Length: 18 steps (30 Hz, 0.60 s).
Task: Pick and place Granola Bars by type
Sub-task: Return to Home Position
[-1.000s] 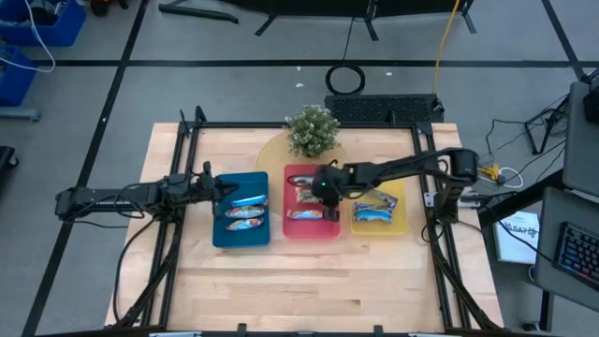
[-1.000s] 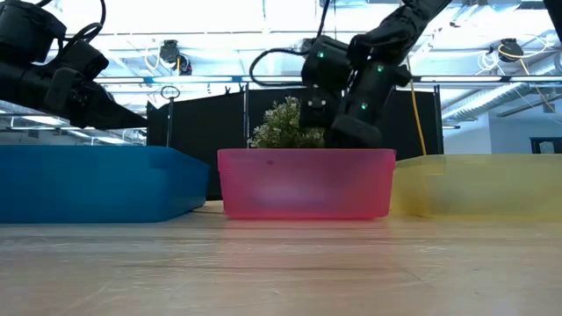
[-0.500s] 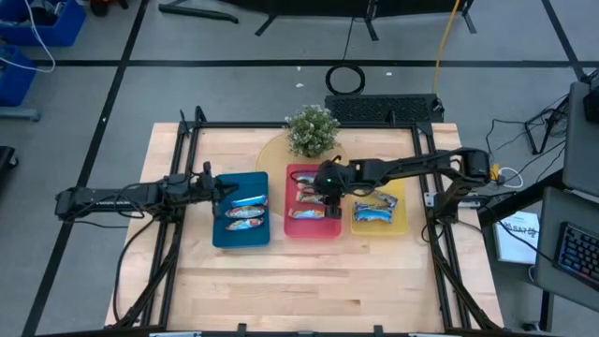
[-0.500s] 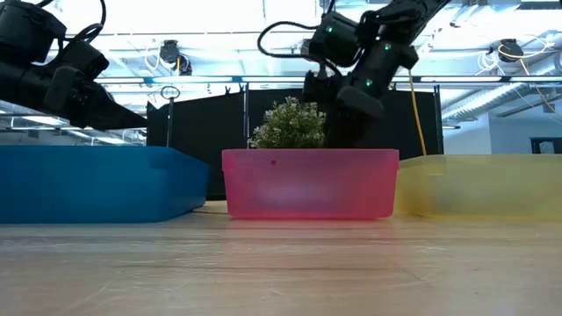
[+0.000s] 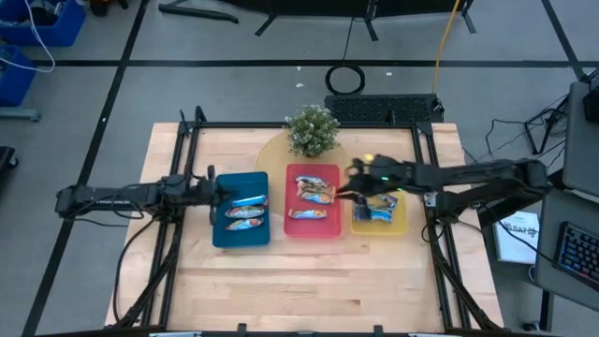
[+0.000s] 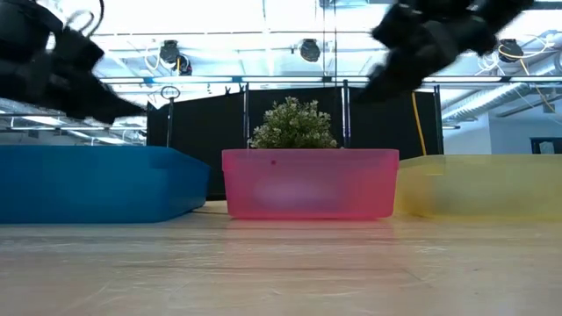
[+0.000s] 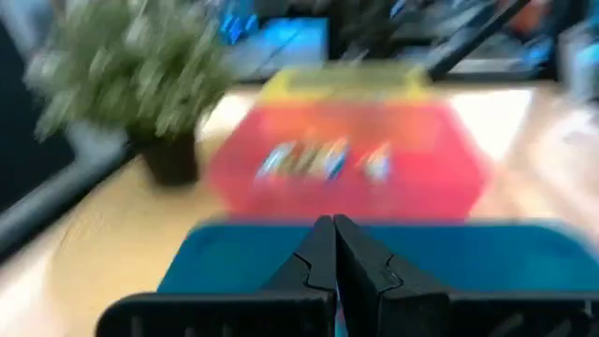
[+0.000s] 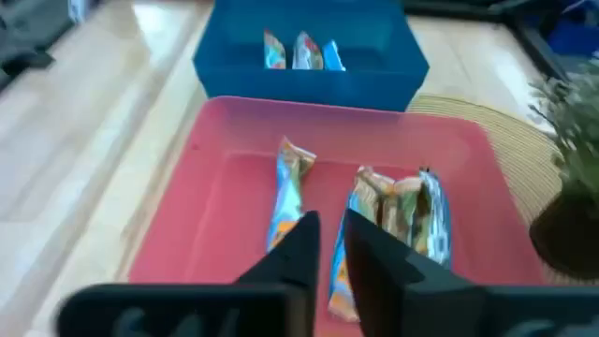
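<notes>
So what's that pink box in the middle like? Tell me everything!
The red tray is a shallow rectangular bin of see-through pinkish plastic, open on top and standing flat on the wooden table. It sits in the middle of the row, between the blue tray and the yellow tray, just in front of the potted plant. Inside lie tan-and-teal granola bars, four as far as can be seen, resting on its floor.

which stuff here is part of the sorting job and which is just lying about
Job: granola bars, blue tray, red tray, yellow tray, left gripper at blue tray's edge, right gripper above red and yellow trays.
Lying about: potted plant, woven mat.
</notes>
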Tool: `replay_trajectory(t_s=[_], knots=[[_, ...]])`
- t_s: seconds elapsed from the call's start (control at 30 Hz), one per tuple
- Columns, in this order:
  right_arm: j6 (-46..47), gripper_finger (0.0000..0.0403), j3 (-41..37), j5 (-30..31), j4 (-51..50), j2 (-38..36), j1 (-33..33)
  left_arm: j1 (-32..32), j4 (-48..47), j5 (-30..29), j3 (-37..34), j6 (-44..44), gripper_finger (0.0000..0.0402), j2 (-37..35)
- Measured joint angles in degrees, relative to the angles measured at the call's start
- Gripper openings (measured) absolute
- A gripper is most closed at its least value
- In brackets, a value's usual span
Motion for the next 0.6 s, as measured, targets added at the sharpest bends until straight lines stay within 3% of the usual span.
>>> replay_trajectory(t_s=[0.13,0.37,0.6], knots=[[2.5,0.0008,-11.9,0.4,5.7,-13.2,-0.5,-3.7,4.5,0.7,0.1,4.6,0.0004,0.0],[6.8,0.0002,-23.2,0.0,9.3,-34.7,-2.6,-9.8,9.7,-0.4,0.1,13.5,0.0003,0.0],[6.1,0.0001,-28.6,-1.2,9.2,-48.8,-2.7,-11.8,13.7,3.7,0.1,20.2,0.0004,0.0]])
